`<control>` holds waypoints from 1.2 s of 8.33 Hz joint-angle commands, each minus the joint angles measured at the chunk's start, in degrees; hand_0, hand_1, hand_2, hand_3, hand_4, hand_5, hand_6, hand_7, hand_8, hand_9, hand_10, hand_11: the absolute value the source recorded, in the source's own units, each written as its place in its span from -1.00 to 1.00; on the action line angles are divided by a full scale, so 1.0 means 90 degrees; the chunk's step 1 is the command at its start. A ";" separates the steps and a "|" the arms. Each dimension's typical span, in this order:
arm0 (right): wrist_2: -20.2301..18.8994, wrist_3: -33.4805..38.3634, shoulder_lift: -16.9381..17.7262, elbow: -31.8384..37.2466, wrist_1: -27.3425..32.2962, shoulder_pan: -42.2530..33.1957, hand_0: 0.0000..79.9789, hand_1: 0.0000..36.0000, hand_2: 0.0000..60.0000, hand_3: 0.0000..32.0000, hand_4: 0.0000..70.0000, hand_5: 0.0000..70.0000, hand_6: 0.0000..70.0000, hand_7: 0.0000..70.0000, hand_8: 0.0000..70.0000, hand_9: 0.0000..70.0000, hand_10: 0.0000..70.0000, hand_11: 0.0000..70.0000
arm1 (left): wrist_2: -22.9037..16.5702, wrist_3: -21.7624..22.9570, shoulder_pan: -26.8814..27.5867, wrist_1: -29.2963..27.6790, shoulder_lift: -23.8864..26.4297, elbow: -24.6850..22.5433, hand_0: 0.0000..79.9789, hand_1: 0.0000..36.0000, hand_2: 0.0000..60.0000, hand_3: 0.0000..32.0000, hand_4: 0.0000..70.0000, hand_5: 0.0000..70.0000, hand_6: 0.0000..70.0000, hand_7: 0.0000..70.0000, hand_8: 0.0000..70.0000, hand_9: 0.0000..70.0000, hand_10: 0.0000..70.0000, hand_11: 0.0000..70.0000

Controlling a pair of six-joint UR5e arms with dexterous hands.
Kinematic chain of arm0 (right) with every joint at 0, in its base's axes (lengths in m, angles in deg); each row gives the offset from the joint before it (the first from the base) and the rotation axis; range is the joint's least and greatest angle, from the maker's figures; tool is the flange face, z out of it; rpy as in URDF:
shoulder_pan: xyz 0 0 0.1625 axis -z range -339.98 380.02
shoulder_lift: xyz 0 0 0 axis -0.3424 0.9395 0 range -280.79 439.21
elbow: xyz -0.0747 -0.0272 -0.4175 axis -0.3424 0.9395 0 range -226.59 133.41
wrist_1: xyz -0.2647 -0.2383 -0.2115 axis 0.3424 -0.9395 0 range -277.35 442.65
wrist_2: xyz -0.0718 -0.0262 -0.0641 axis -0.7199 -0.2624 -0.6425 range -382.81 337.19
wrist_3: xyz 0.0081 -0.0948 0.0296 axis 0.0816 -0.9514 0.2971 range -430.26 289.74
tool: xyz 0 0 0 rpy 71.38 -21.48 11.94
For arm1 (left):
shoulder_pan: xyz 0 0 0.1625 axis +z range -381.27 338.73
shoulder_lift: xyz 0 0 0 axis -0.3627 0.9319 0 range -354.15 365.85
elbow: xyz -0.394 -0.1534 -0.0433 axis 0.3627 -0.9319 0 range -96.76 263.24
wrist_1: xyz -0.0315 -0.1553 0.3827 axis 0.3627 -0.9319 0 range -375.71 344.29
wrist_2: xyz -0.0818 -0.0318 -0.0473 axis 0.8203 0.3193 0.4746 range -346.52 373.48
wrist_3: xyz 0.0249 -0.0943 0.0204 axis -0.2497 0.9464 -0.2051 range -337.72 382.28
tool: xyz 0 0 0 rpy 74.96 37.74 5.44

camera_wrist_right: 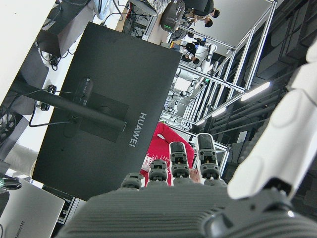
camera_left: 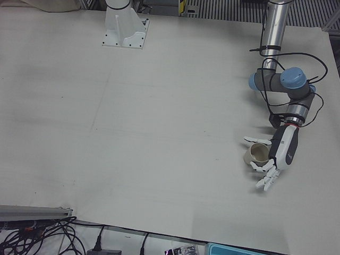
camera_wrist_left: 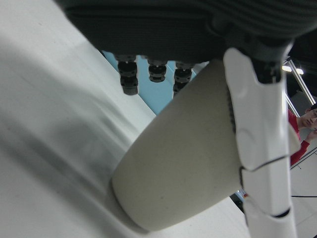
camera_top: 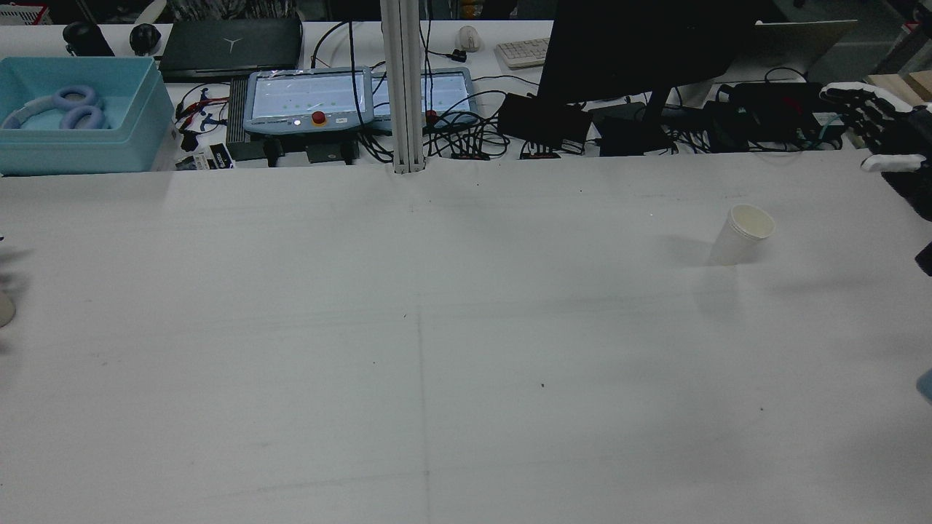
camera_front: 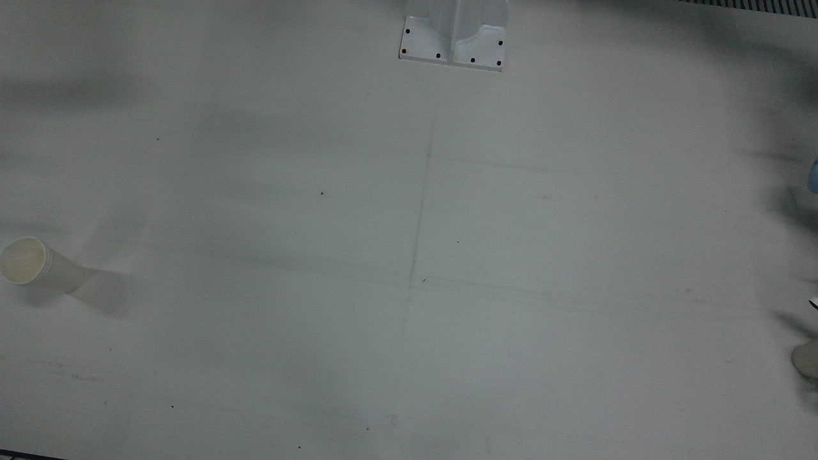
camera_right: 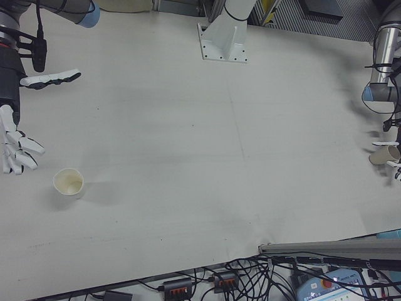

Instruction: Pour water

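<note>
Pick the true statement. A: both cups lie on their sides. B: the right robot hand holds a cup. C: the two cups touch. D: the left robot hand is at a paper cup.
D: the left robot hand has its fingers around a paper cup on the table.

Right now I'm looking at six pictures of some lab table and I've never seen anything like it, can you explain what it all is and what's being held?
This is a white table with two robot arms, each ending in a fingered robot hand. Four pictures come from fixed cameras: one high behind the robot, three from the opposite side. The other two come from cameras mounted on the hands, so they look tilted.

Two paper cups are on the table. The left robot hand has its fingers around one cup, seen close up in its own camera. Whether it grips firmly or only cradles the cup is hard to tell.

The right robot hand is spread open and holds nothing; the second cup stands near it. Its camera mainly shows a dark monitor behind the table.
</note>
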 commanded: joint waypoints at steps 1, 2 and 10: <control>-0.0046 0.0001 0.0140 0.0435 0.0258 0.0008 0.15 -0.61 -1.00 -1.00 -0.85 -0.33 -0.75 -0.51 -0.79 -0.79 -0.92 -0.86 | 0.0098 0.0055 0.0104 -0.0045 0.0000 -0.0076 0.31 1.00 1.00 -1.00 1.00 1.00 -0.71 -0.52 -0.76 -0.90 -0.73 -0.58; -0.0046 0.0011 0.0112 0.1125 0.0957 0.0037 0.15 -0.59 -1.00 -1.00 -0.92 -0.38 -0.77 -0.58 -0.78 -0.80 -0.88 -0.80 | 0.0098 0.0103 0.0104 -0.0064 0.0000 -0.0086 0.29 1.00 1.00 -1.00 1.00 1.00 -0.71 -0.51 -0.77 -0.90 -0.73 -0.57; 0.0003 -0.0125 -0.1138 0.5233 0.3239 0.0612 0.15 -0.56 -1.00 -1.00 -0.75 -0.29 -0.70 -0.46 -0.78 -0.79 -0.88 -0.80 | 0.0098 0.0562 0.0104 0.0219 -0.0078 -0.0506 0.32 0.95 1.00 -1.00 1.00 1.00 -0.73 -0.51 -0.77 -0.90 -0.77 -0.64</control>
